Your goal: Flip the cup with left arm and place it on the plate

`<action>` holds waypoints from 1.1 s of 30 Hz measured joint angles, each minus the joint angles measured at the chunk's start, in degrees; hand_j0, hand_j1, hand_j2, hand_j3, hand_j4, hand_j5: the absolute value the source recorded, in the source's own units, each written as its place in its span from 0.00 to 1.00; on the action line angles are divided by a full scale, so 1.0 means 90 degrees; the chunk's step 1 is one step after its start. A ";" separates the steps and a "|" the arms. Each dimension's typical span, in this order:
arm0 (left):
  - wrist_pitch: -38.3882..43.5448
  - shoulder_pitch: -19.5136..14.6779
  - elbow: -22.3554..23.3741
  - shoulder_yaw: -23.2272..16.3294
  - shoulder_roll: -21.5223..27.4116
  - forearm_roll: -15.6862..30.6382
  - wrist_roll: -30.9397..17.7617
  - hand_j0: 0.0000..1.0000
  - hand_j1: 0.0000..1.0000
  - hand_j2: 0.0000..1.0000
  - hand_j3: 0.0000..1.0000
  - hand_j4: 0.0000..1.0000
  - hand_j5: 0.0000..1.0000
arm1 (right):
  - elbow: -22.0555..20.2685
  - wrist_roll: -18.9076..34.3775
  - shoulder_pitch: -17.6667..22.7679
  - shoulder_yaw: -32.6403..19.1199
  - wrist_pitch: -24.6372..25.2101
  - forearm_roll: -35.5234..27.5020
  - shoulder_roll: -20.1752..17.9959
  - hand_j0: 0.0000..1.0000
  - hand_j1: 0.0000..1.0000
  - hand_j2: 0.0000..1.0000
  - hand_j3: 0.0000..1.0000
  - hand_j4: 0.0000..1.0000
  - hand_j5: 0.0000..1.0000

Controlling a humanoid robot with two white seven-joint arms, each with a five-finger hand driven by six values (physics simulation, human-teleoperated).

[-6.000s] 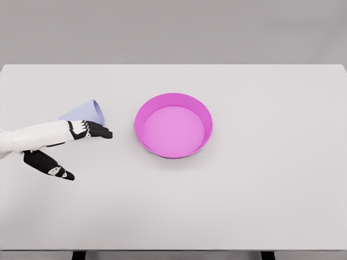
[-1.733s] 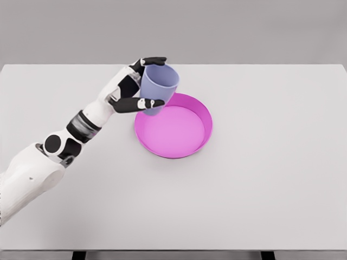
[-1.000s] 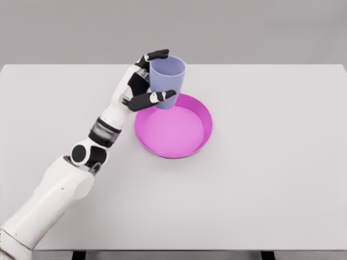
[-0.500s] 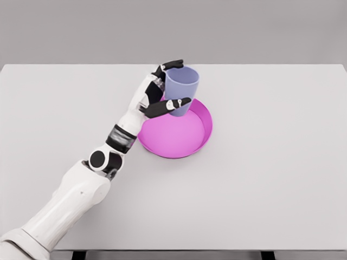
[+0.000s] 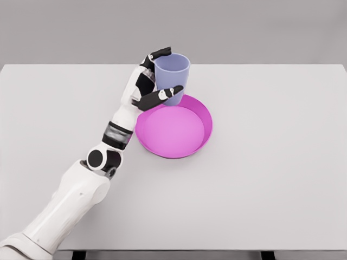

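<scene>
A pale lavender cup [image 5: 173, 73] is held upright, mouth up, in my left hand [image 5: 157, 81], whose black fingers [image 5: 162, 96] wrap its side. The cup hangs over the far left rim of the magenta plate [image 5: 203, 116], above the table. The plate sits near the table's middle, its inside bare. My left arm reaches up from the lower left corner. My right arm does not show.
The white table [image 5: 271, 179] spreads wide around the plate, with its far edge just behind the cup and a grey wall beyond.
Over six seconds the cup went from lying on its side at the left to upright in my left hand. In the last half second the hand drew slightly back left and up.
</scene>
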 measured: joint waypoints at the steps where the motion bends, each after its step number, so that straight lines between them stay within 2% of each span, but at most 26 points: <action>1: 0.0000 0.0020 0.0011 0.0010 -0.0031 -0.0034 0.0005 0.60 0.60 0.60 0.60 0.60 0.60 | 0.0000 0.0000 0.0000 0.0001 0.0000 0.0000 0.0000 1.00 1.00 1.00 1.00 1.00 1.00; 5: 0.0000 0.0215 0.0045 0.0008 -0.0168 -0.0102 0.0019 0.59 0.59 0.59 0.59 0.59 0.59 | 0.0000 0.0000 0.0000 0.0002 0.0000 0.0000 0.0000 1.00 1.00 1.00 1.00 1.00 1.00; 10: 0.0000 0.0234 0.0136 -0.0010 -0.0209 -0.0128 0.0017 0.60 0.60 0.60 0.60 0.60 0.60 | 0.0000 0.0000 -0.0010 0.0000 0.0000 0.0000 0.0000 1.00 1.00 1.00 1.00 1.00 1.00; 12: 0.0000 0.0234 0.0162 -0.0012 -0.0214 -0.0132 0.0016 0.69 0.69 0.69 0.69 0.69 0.69 | 0.0000 0.0000 0.0000 0.0000 0.0000 0.0000 0.0000 1.00 1.00 1.00 1.00 1.00 1.00; 14: -0.0001 0.0234 0.0167 -0.0012 -0.0213 -0.0138 0.0020 0.84 0.84 0.84 0.84 0.84 0.84 | 0.0000 0.0000 0.0000 -0.0001 0.0000 0.0000 0.0000 1.00 1.00 1.00 1.00 1.00 1.00; 15: -0.0002 0.0234 0.0165 -0.0012 -0.0210 -0.0141 0.0018 0.87 0.87 0.87 0.87 0.87 0.87 | 0.0000 0.0000 0.0000 0.0000 0.0000 0.0000 0.0000 1.00 1.00 1.00 1.00 1.00 1.00; 20: -0.0003 0.0195 0.0126 0.0003 -0.0175 -0.0122 0.0013 0.93 0.93 0.93 0.93 0.93 0.93 | 0.0000 0.0000 0.0000 0.0001 0.0000 0.0000 0.0000 1.00 1.00 1.00 1.00 1.00 1.00; 25: -0.0003 0.0186 0.0092 0.0038 -0.0152 -0.0094 0.0013 0.93 0.93 0.93 0.93 0.93 0.93 | 0.0000 0.0000 0.0000 0.0001 0.0000 0.0000 0.0000 1.00 1.00 1.00 1.00 1.00 1.00; 28: -0.0003 0.0176 -0.0011 0.0066 -0.0137 -0.0071 0.0013 0.93 0.93 0.93 0.93 0.93 0.93 | 0.0000 0.0000 0.0000 0.0001 0.0000 0.0000 0.0000 1.00 1.00 1.00 1.00 1.00 1.00; 31: -0.0003 0.0137 -0.0351 0.0088 0.0010 0.0005 0.0018 0.93 0.93 0.93 0.93 0.93 0.93 | 0.0000 0.0000 0.0000 0.0001 0.0000 0.0000 0.0000 1.00 1.00 1.00 1.00 1.00 1.00; 33: -0.0004 -0.0048 -0.0629 0.0093 0.0223 0.0087 0.0019 1.00 1.00 1.00 1.00 1.00 1.00 | 0.0000 0.0000 0.0000 0.0000 0.0000 0.0001 0.0000 1.00 1.00 1.00 1.00 1.00 1.00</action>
